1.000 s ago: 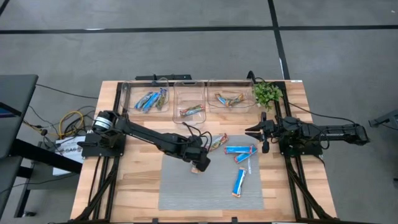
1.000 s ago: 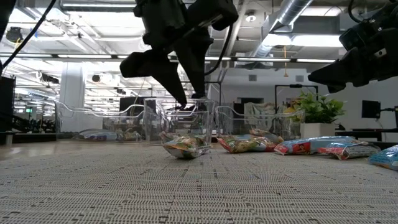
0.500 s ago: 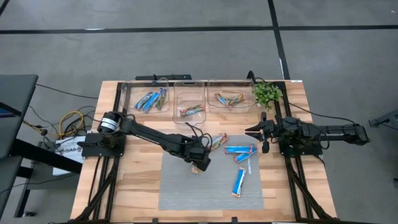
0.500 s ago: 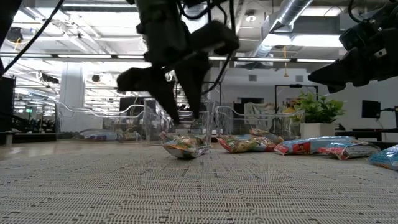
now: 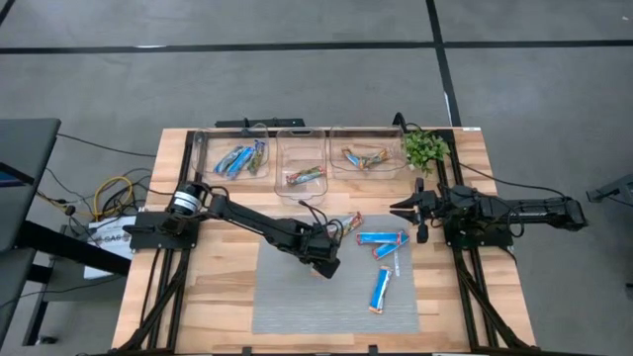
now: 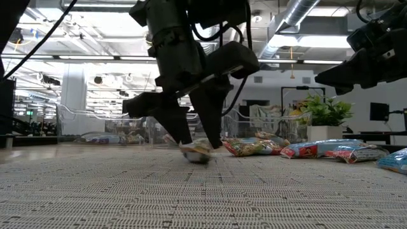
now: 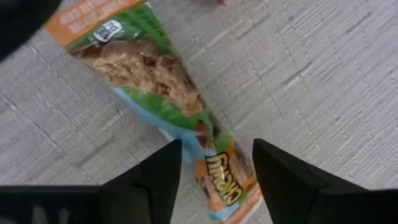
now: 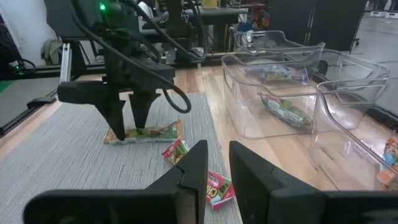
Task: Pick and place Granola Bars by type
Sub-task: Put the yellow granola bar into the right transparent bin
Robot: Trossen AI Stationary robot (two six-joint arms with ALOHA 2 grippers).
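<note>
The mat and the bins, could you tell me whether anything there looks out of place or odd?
Nothing stands out. Loose granola bars lie unsorted on the mat, and the left gripper straddles a green-and-orange bar.

The mat [image 5: 297, 302] under the arms is pale grey with a fine woven ribbed pattern, and the table [image 5: 223, 287] around it is light wood in planked strips. The bar [image 7: 168, 93] between the left gripper's [image 7: 214, 168] black fingers has a green wrapper with an orange end, tan granola pictured on it and yellow lettering. Three bars [image 5: 381, 259] on the mat are bright blue and white — with red-orange ends. The bins [image 5: 302, 158] are clear plastic. The plant [image 5: 425, 148] is leafy green in a white pot.
</note>
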